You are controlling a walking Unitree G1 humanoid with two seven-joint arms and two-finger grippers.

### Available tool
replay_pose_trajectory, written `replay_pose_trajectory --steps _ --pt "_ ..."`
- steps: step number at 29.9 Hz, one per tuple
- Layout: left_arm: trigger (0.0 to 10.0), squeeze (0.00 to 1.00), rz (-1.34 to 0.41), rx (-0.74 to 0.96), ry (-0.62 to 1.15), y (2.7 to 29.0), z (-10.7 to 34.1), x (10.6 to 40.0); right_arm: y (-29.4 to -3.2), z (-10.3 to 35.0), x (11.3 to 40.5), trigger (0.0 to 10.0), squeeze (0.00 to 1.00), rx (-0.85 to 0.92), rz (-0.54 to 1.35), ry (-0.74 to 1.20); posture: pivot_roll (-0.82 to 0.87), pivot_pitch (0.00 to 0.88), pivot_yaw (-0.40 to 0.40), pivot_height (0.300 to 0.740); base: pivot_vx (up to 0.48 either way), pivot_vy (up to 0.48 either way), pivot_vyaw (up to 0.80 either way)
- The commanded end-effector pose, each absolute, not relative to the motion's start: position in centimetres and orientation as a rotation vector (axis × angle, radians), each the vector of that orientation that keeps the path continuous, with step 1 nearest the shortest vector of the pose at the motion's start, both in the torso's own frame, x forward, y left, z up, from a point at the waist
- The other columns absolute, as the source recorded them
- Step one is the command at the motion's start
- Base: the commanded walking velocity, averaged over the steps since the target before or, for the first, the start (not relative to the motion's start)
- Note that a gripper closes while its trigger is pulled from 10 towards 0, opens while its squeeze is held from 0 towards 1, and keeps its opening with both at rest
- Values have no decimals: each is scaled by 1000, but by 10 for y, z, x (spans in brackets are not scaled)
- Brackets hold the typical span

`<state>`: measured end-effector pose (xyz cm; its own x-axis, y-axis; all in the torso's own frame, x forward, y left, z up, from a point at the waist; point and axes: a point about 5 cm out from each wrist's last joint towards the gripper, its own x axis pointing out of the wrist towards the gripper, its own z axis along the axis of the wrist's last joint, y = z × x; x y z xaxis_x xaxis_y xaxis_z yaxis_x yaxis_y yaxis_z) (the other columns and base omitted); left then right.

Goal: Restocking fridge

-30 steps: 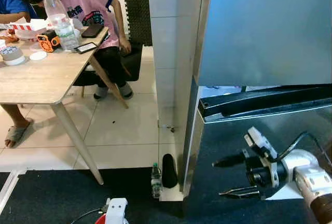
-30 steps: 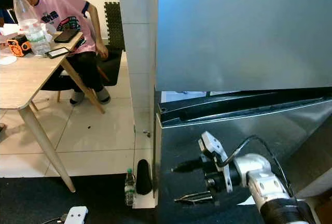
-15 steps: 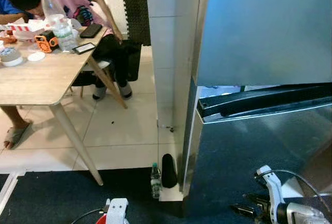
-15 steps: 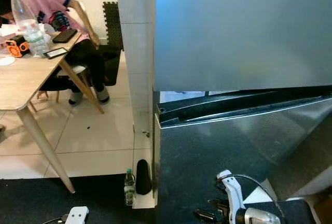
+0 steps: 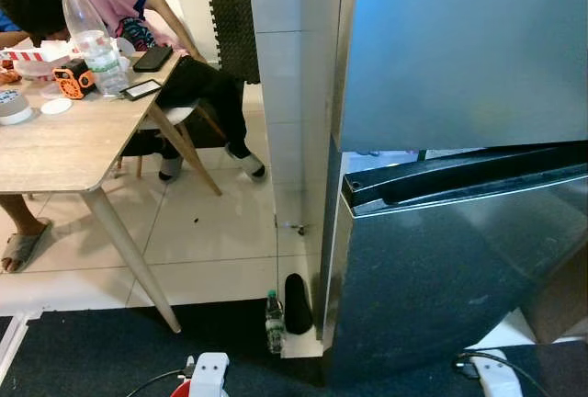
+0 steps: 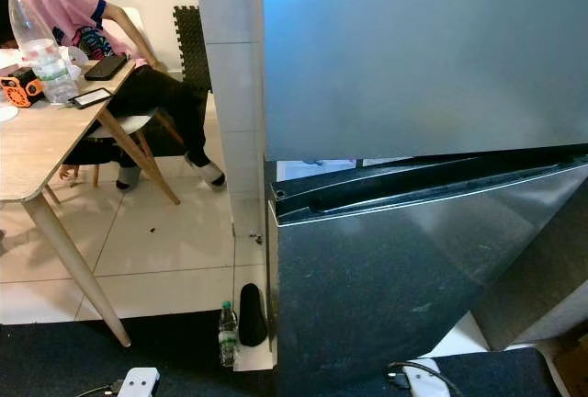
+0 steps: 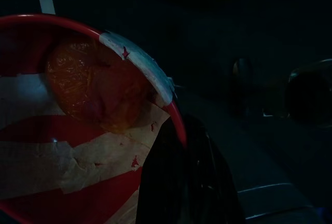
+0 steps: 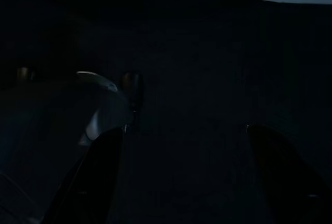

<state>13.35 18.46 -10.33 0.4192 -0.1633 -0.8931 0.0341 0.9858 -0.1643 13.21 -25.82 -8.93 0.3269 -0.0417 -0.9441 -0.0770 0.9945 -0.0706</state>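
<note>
Fridge, tall grey steel, lower door ajar. Right gripper jaws wide apart, empty. Left gripper at taped red bowl holding an orange; jaw state unclear.

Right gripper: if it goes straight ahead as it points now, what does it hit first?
Hard to say: the right gripper points at a dark flat surface, probably floor or mat; nothing nearer shows between its open fingers.

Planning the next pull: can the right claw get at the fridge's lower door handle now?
Probably yes: the right claw hangs open, low before the lower door; nothing blocks the handle groove above it.
</note>
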Motion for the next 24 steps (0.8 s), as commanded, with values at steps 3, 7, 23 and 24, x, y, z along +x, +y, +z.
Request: replay_pose_trajectory --steps 3,7,23,24 --pt "10000 0 -106 -97 1149 194 -104 129 -247 -92 137 10000 0 -157 64 1235 -23 0 14 740 0 0 0" --pt "10000 0 -104 -96 1155 194 -105 127 -241 -92 139 10000 0 -160 74 1229 -25 0 18 740 0 0 0" --pt "10000 0 -73 -92 1172 199 -106 119 -242 -97 124 10000 0 -176 69 1286 -27 0 21 740 0 0 0" --pt "10000 0 -72 -92 1172 199 -106 118 -242 -97 123 10000 0 -179 67 1287 -20 0 20 740 0 0 0"
